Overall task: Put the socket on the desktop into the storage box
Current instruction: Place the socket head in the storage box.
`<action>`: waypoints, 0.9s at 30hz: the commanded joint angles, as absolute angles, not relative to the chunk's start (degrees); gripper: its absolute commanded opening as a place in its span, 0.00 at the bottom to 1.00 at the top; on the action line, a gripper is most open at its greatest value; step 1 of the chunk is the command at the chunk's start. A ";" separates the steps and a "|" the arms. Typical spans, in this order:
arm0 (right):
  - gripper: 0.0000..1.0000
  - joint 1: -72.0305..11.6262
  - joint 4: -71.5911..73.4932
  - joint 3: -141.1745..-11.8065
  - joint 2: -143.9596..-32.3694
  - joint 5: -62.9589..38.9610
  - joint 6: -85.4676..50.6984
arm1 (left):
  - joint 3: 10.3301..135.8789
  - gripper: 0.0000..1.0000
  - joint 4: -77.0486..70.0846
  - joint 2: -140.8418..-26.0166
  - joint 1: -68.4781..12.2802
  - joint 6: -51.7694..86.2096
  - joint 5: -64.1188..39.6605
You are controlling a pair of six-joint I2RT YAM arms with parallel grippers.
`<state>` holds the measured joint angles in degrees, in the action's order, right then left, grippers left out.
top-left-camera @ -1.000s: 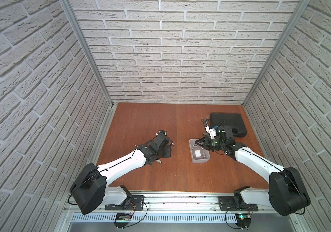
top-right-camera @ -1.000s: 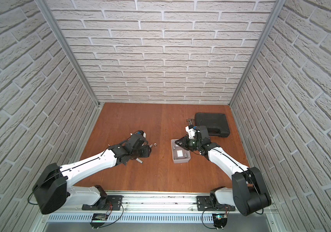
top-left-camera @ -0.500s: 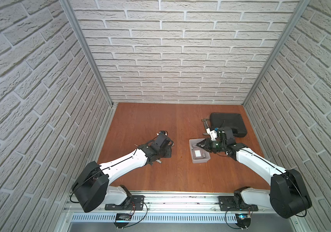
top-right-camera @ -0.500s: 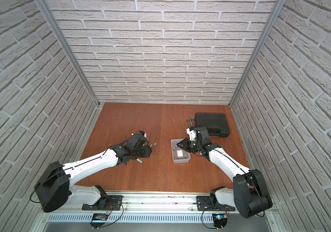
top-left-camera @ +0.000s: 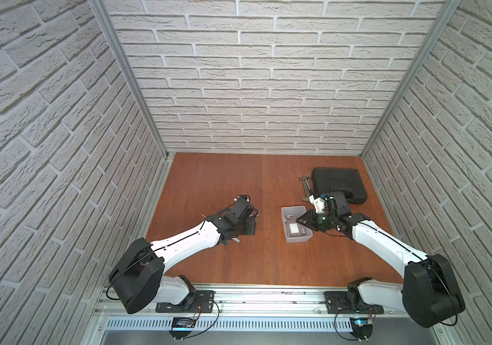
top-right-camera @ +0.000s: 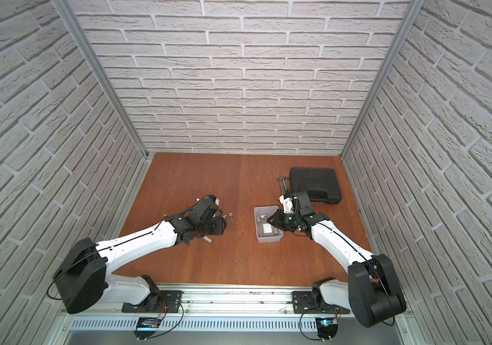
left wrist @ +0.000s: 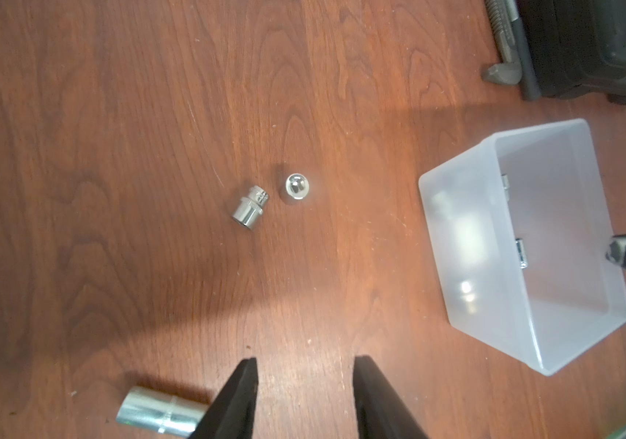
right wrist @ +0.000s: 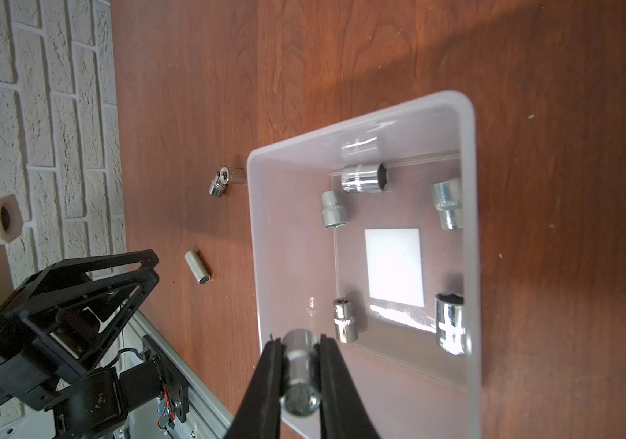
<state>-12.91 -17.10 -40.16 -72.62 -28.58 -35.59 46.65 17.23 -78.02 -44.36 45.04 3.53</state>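
Socket between right fingers, over storage box rim.

Nine sockets — five inside the storage box, one in my right gripper at its rim, three outside it (on the desktop) — and one black case.

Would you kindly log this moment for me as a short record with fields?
right gripper: shut on a held socket, over the storage box
left gripper: open, empty, above the desktop
inside box: five sockets
loose on desktop: long socket lying; short socket lying; upright socket
also present: black case, behind the box
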 commanded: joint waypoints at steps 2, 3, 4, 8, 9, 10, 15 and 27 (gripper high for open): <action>0.03 -13.16 -18.09 -41.89 -72.70 -26.92 -33.92 | 47.83 0.47 15.48 -78.42 -44.04 44.45 3.38; 0.03 -13.31 -18.27 -42.11 -72.99 -26.77 -33.77 | 47.86 0.47 15.53 -78.43 -44.07 44.52 3.35; 0.03 -13.44 -18.44 -42.25 -73.16 -26.57 -33.67 | 47.81 0.47 15.51 -78.40 -44.03 44.47 3.34; 0.11 -13.87 -18.94 -42.83 -73.78 -25.61 -33.31 | 47.81 0.47 15.81 -78.40 -44.02 44.26 3.53; 0.13 -13.97 -19.03 -42.89 -73.89 -25.34 -33.27 | 47.81 0.47 15.78 -78.35 -44.03 44.16 3.60; 0.16 -13.99 -19.06 -42.90 -73.99 -25.16 -33.31 | 47.82 0.47 15.74 -78.40 -44.01 44.08 3.60; 0.33 -14.49 -19.33 -43.33 -74.66 -24.56 -33.16 | 47.33 0.47 15.38 -78.61 -44.03 44.09 3.52; 0.49 -16.35 -23.02 -44.90 -70.91 -20.80 -32.09 | 47.16 0.47 16.09 -77.69 -44.04 43.86 4.02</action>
<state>-15.86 -21.89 -43.31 -73.69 -22.17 -33.41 46.65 17.06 -78.08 -44.36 44.60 3.57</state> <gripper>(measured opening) 0.486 0.472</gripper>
